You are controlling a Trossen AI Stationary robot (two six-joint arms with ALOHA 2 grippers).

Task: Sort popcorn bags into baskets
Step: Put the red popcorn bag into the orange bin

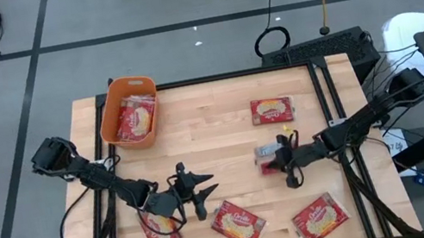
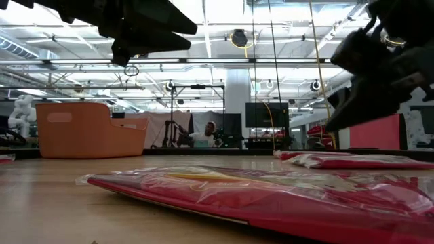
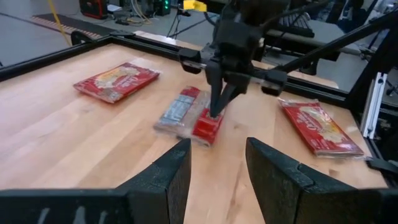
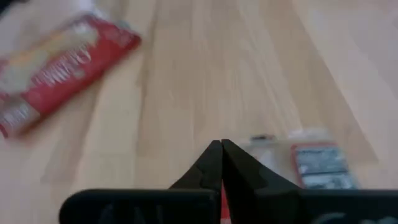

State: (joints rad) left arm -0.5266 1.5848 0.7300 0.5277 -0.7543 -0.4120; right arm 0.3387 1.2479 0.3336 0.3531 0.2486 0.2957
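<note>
My right gripper (image 1: 282, 161) is shut, empty, above a popcorn bag (image 1: 266, 155) that shows its silver-grey and red side, right of the table's middle. My left gripper (image 3: 219, 146) hovers open left of the table's middle, pointing at that bag and touching nothing. The orange basket (image 1: 130, 111) stands at the far left corner with red packets inside. Several more red bags lie flat on the wood: one far right (image 1: 272, 110), three along the near edge (image 1: 162, 231) (image 1: 237, 224) (image 1: 320, 218). My right gripper hovers shut over the bag's red end (image 3: 208, 124), coming from above and pointing down. The silver-grey part (image 3: 177, 112) stretches away toward the far side, lying on the wood.
A black frame rail (image 1: 231, 75) runs round the table top. Bare wood lies between the basket and the bag under my right gripper. In the low view a red packet (image 2: 271, 196) lies close in front, the basket (image 2: 85, 129) stands far left.
</note>
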